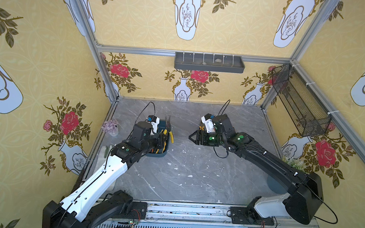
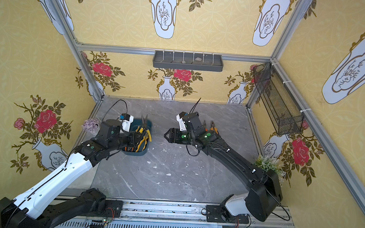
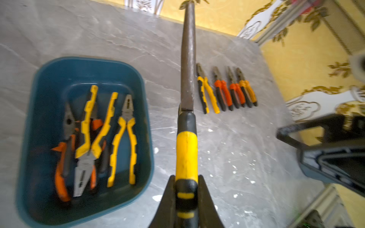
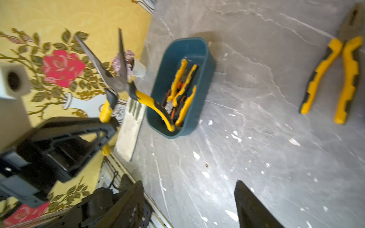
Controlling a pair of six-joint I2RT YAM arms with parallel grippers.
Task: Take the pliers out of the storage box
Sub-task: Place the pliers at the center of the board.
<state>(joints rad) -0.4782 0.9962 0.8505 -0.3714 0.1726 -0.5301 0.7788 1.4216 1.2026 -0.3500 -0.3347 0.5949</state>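
Left wrist view: the left gripper (image 3: 186,177) is clamped tight on one yellow handle of the long-nosed pliers (image 3: 187,83), their dark jaws pointing away from the wrist. The right wrist view shows the tool splayed, its second handle curving down over the storage box (image 3: 51,83). Whether the handle tip is clear of the rim cannot be told. Several more pliers in the box (image 3: 124,138) lie crossed over one another on the teal floor. Beyond them, four pliers (image 3: 227,88) sit in a neat row on the grey table (image 1: 195,174), well apart from the box. The right gripper (image 4: 188,183) hovers over mid-table, jaws spread wide and holding nothing, facing its partner.

The grip looks like the weak point. With only one handle pinched, the tool could pivot at its joint or swing in the fingers as the arm travels. The loose handle could catch the rim or hook a tool below, dragging the light box or spilling its contents. A quick sideways move would raise that risk, and so would a set-down close enough to knock the row askew
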